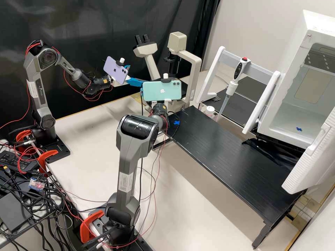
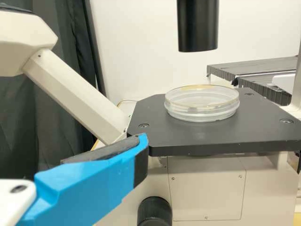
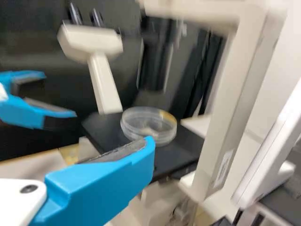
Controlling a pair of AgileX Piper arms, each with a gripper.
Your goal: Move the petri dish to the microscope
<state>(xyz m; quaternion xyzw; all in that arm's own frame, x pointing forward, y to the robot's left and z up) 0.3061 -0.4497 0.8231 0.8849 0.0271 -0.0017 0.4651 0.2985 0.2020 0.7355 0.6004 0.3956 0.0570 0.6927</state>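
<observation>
Left wrist view shows petri dish (image 2: 202, 106) on microscope stage

The clear, round dish lies flat on the black stage (image 2: 164, 136), below the dark column (image 2: 197, 28) that hangs over it. Neither gripper touches it. The right wrist view has it in the same spot.

The left gripper (image 1: 135, 74) stands near the microscope (image 1: 196, 62), its jaws wide apart and holding nothing. In the high view it juts from behind the purple phone (image 1: 116, 69) on its arm. The right gripper (image 1: 141, 92), largely hidden there by the green phone (image 1: 162, 94), is also near the microscope; its own wrist view tells of jaws standing wide, with nothing against the bare pad (image 3: 117, 153).

Elsewhere, a blue cross (image 1: 177, 122) marks the black platform (image 1: 230, 157), a pipette (image 1: 240, 71) leans by a white frame (image 1: 210, 75), and the white cabinet (image 1: 310, 21) stands open.
</observation>
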